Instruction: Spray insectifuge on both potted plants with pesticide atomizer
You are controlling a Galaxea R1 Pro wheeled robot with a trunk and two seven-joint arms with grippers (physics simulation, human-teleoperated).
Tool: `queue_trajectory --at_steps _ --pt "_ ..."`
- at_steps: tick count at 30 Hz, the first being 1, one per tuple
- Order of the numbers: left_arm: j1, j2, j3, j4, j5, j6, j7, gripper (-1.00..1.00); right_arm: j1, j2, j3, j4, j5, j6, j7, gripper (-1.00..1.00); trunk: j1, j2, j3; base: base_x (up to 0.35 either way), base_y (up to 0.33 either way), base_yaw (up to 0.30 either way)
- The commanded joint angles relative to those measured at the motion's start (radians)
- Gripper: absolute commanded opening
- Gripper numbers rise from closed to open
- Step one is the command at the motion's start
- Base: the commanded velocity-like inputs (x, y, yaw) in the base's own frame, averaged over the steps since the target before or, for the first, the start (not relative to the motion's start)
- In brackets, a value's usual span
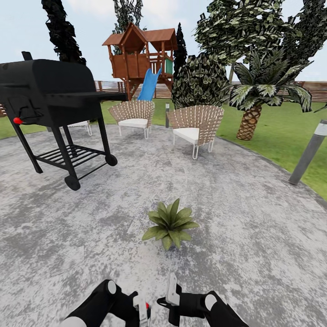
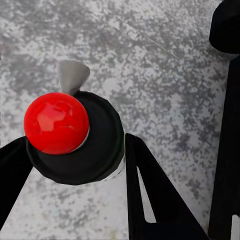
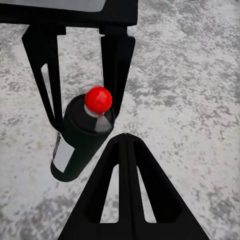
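Nearest, the left gripper clamps the slim dark green-black pesticide atomizer with its glossy red ball top, grey nozzle and blank white label, while the right gripper beside it has its two black fingers pressed together on nothing. Just ahead on the mottled grey paved patio stands one potted plant, a rosette of pointed green leaves. Beyond are a black wheeled barbecue grill, two wicker chairs and a brown wooden playhouse.

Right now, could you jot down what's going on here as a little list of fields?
Place: round grey paved patio
Left gripper: shut on the pesticide atomizer, red top showing
Right gripper: shut, holding nothing
Nearest plant: potted plant on the paving ahead
Other things: black grill, two wicker chairs, palm, playhouse with a slide
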Motion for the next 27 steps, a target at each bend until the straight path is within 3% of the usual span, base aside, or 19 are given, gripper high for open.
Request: queue_trajectory --at_steps 1,14,20,27 --pt "0.000 -0.004 0.002 -0.002 -0.007 -0.016 -0.002 -1.00 0.000 0.001 -0.008 -0.001 0.005 -0.002 0.007 -1.00 0.000 0.000 -0.001 0.000 0.000 0.000" --pt "0.000 -0.038 0.005 -0.003 -0.004 -0.044 0.001 -1.00 0.000 0.001 -0.008 -0.001 0.005 -0.003 0.007 -1.00 0.000 0.000 -0.001 0.000 0.000 0.000" --pt "-0.001 -0.040 0.001 -0.003 0.054 -0.047 -0.003 -1.00 0.000 0.001 -0.008 0.000 0.005 -0.003 0.007 -1.00 0.000 0.000 -0.001 0.000 0.000 0.000" --pt "-0.002 -0.039 -0.002 -0.004 0.059 -0.047 -0.003 -1.00 0.000 0.001 -0.008 0.000 0.005 -0.003 0.007 -1.00 0.000 0.000 -0.001 0.000 0.000 0.000"
